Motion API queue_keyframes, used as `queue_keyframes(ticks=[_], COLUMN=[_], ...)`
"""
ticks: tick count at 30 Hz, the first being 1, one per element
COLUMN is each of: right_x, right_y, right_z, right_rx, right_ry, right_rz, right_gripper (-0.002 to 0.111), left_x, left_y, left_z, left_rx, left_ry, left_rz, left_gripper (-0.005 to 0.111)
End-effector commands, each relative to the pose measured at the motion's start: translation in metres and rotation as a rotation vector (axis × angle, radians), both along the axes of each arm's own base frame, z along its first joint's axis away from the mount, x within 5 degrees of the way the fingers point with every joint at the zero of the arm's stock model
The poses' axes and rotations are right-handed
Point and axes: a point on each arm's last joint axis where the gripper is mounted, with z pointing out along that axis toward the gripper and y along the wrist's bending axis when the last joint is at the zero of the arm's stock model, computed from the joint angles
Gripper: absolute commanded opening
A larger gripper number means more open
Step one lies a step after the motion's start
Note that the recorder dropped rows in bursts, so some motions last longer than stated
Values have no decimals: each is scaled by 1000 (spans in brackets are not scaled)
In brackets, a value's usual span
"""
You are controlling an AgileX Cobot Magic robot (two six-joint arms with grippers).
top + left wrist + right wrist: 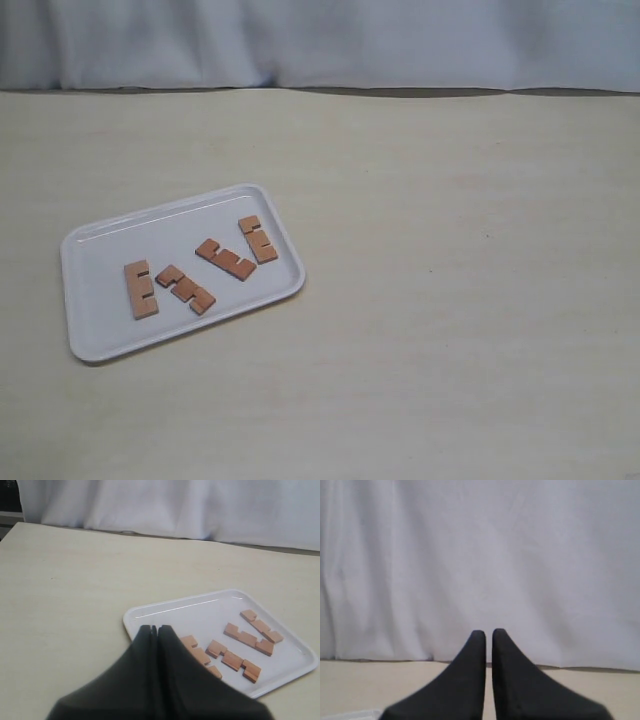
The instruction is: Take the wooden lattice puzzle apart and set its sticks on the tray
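No assembled lattice puzzle shows. Several separate reddish-brown notched sticks lie flat and apart on the white tray (pixel 100 250): one at its left (pixel 140 289), one beside it (pixel 186 289), one in the middle (pixel 226 260) and one at the right (pixel 258 239). Neither gripper appears in the exterior view. In the left wrist view my left gripper (pixel 157 628) is shut and empty above the tray (pixel 200 610), its black fingers hiding part of one stick (pixel 200 655); the other sticks (pixel 234 660) (pixel 248 639) (pixel 261 626) lie beyond it. My right gripper (pixel 489 632) is shut and empty, facing the curtain.
The tray sits on the left part of a beige table (pixel 450 300). A white curtain (pixel 320 40) hangs along the table's far edge and fills most of the right wrist view as the curtain (pixel 480 555).
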Motion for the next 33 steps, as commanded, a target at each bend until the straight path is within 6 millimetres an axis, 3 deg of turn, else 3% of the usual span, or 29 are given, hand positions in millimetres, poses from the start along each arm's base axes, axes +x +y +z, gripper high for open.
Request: queue_keyframes(ticks=[1, 6, 9, 33], right_x=[11, 19, 19, 19], right_y=[-1, -2, -1, -1], right_z=[-33, -70, -78, -80], right_rx=[38, 73, 79, 99], right_ry=[32, 106, 176, 203], right_rz=[12, 14, 14, 19], right_gripper=[4, 4, 4, 4], left_x=[0, 0, 0, 0], left_y=[0, 0, 0, 0], left_z=[1, 1, 1, 0], left_rx=[-3, -3, -3, -2], left_ry=[-16, -16, -16, -7], left_rz=[1, 1, 1, 1], left_gripper=[0, 0, 0, 0])
